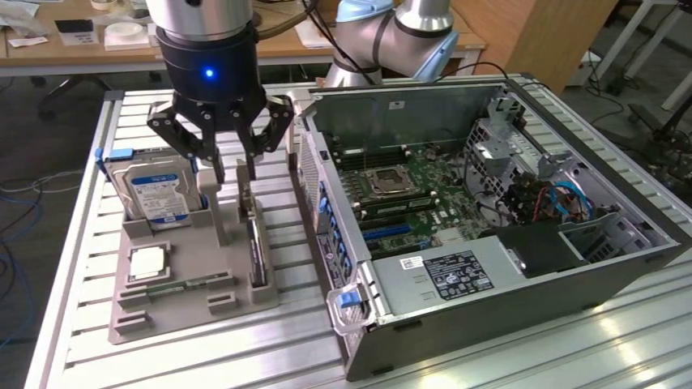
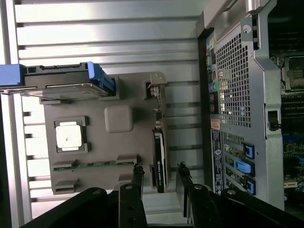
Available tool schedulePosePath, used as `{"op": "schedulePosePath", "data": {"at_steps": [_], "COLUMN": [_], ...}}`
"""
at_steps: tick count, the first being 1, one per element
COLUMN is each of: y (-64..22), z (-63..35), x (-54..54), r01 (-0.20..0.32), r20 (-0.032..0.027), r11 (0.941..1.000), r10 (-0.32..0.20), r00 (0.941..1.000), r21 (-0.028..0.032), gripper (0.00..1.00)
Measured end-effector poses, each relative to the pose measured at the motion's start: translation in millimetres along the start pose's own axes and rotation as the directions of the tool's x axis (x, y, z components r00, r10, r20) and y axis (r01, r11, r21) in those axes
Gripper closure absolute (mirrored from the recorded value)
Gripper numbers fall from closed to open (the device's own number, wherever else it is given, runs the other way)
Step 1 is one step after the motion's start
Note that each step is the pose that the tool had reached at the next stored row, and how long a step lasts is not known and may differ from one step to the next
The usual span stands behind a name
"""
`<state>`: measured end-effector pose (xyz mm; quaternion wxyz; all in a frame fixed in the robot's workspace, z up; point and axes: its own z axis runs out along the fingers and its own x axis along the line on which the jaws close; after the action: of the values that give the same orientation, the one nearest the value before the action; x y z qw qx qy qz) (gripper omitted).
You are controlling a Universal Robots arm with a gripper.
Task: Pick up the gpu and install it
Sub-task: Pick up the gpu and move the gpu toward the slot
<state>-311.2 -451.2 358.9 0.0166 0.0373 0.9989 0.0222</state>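
Silver hard drive with blue-white label [image 1: 159, 194] upright in grey plastic tray [image 1: 184, 247]; apparently a square silver processor [image 1: 146, 263] lying flat; open grey metal computer case [image 1: 487, 332] alongside.

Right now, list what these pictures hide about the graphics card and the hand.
1. Graphics card faces: edge-on in both views, so cooler and board cannot be seen.
2. Gap between the open hand and the card's top edge: exterior view, the fingers overlap the card.
3. The hand's body: wrist view, cut off by the picture's edge.
4. Hard drive label print: exterior view, too small to read.
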Motion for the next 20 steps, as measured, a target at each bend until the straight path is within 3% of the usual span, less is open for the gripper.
{"op": "schedulePosePath", "data": {"at_steps": [20], "y": [-0.8], "z": [18.3], "x": [0.6], "r01": [0.000], "r20": [0.0035], "r11": [1.0000], "r10": [0.000], "r00": [1.0000], "r21": [-0.0003], "gripper": [0.58]}}
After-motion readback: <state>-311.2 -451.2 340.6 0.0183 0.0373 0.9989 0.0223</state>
